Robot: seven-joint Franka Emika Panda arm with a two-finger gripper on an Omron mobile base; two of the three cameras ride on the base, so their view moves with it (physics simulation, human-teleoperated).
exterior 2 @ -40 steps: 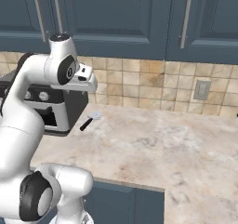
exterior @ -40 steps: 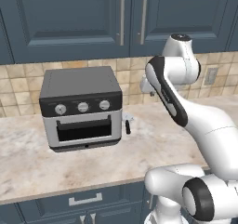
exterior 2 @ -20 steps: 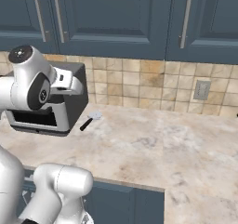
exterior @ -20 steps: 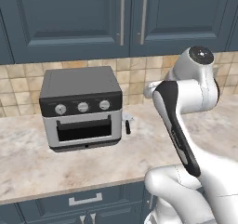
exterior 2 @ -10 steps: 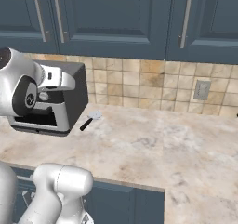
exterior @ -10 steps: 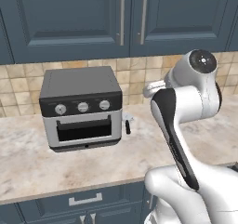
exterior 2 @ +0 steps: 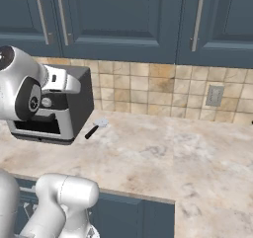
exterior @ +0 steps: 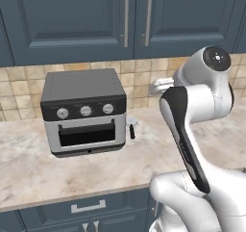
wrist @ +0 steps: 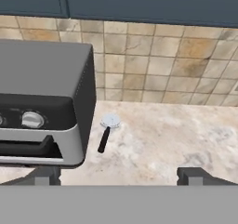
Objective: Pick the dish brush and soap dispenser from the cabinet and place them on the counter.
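The cabinet (exterior: 86, 19) hangs over the counter (exterior: 29, 163) with its panelled doors shut, so the dish brush and the soap dispenser are hidden. In the hand view my gripper (wrist: 120, 175) is open, its two dark fingertips (wrist: 46, 174) far apart with nothing between them. It looks down at the counter (wrist: 162, 139) beside the toaster oven, well below the cabinet's lower edge (wrist: 139, 0). My arm (exterior: 192, 106) is folded up on the right of the left base view, with the hand held back from the wall.
A black and silver toaster oven (exterior: 84, 110) stands on the counter's left part. A small white item with a short black handle (wrist: 106, 134) lies just right of it. The backsplash carries a wall outlet (exterior 2: 214, 95). Silver bar handles (exterior: 126, 14) run down the cabinet doors.
The arm has folded back from the wall toward the base, carrying the hand away from the cabinet doors. The jaws stayed wide apart. Nothing on the counter moved.
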